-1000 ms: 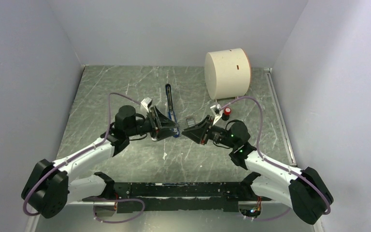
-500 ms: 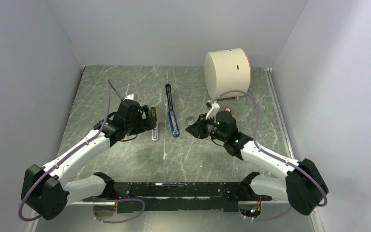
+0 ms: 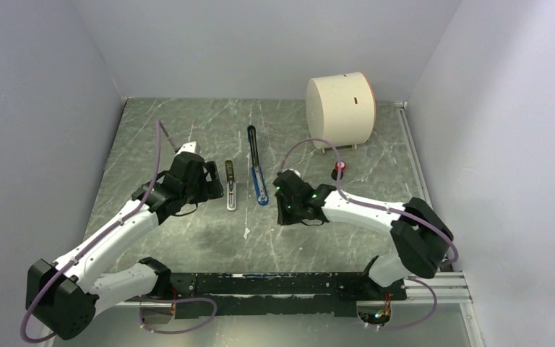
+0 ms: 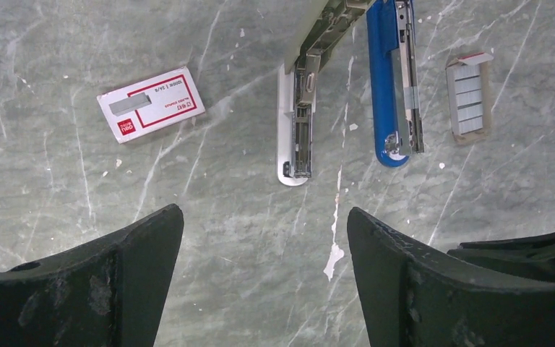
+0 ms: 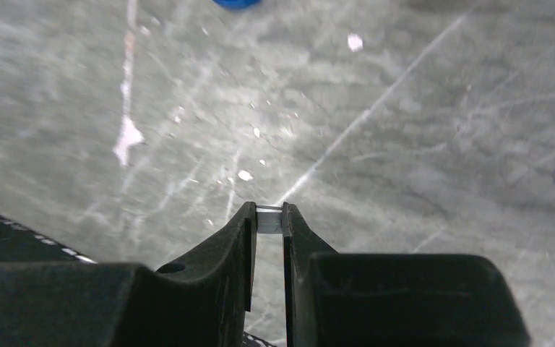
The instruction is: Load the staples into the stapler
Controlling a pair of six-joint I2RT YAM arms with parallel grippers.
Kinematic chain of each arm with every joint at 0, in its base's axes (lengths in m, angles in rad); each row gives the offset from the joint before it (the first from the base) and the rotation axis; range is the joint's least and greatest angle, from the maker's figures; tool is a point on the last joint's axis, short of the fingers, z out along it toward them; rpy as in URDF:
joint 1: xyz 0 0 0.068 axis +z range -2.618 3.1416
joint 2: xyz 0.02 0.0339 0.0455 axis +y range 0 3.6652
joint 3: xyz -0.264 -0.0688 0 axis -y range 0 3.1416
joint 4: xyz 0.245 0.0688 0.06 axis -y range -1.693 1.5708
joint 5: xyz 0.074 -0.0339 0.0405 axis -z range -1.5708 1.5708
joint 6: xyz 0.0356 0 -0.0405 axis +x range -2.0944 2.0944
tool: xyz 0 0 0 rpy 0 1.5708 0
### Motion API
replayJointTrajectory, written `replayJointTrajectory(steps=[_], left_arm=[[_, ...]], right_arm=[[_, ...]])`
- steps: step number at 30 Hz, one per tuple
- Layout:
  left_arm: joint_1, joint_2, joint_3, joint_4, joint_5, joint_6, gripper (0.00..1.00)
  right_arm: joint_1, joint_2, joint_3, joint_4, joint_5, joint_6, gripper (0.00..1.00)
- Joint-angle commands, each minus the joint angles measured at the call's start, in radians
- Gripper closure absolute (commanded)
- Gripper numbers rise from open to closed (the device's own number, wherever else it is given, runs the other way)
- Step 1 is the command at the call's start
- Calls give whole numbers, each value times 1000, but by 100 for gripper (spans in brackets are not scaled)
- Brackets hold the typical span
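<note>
The blue stapler (image 3: 260, 186) lies opened out flat mid-table, its thin black arm (image 3: 251, 141) stretching away from me. In the left wrist view the stapler (image 4: 381, 87) shows its grey metal channel facing up. My left gripper (image 3: 215, 186) hovers left of it, open and empty (image 4: 261, 217). My right gripper (image 3: 283, 202) points down at the table just right of the stapler's near end. It is shut (image 5: 269, 210) on a short silver strip of staples (image 5: 269, 220) pinched at the fingertips. A sliver of blue stapler (image 5: 237, 3) shows at that view's top edge.
A second, white stapler lies open beside the blue one on its left (image 3: 231, 195). A red-and-white staple box (image 4: 152, 105) rests further left; an open tray of staples (image 4: 468, 97) sits right of the blue stapler. A white cylinder (image 3: 340, 108) and a small red object (image 3: 340, 170) stand behind.
My left gripper opened a little wider and drew back left from the staplers. My right arm came lower and tipped its gripper down beside the blue stapler.
</note>
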Motion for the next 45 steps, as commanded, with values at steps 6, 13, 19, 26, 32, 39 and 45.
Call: replayJointTrajectory(steps=[6, 13, 19, 26, 32, 39, 45], left_arm=[[5, -34, 44, -30, -33, 85, 12], [5, -41, 30, -25, -45, 116, 12], [5, -32, 23, -15, -32, 128, 12], [6, -33, 15, -7, -35, 129, 10], [5, -47, 11, -4, -48, 124, 10], [5, -46, 9, -6, -52, 123, 10], [6, -49, 7, -5, -56, 121, 10]], right_arm=[[90, 163, 172, -340, 208, 44, 84], [100, 246, 207, -358, 213, 50, 82], [102, 263, 214, -355, 217, 66, 79], [103, 273, 212, -356, 220, 83, 63], [103, 245, 197, -327, 227, 102, 60], [94, 222, 157, -277, 224, 135, 63], [70, 195, 127, -261, 223, 152, 66]])
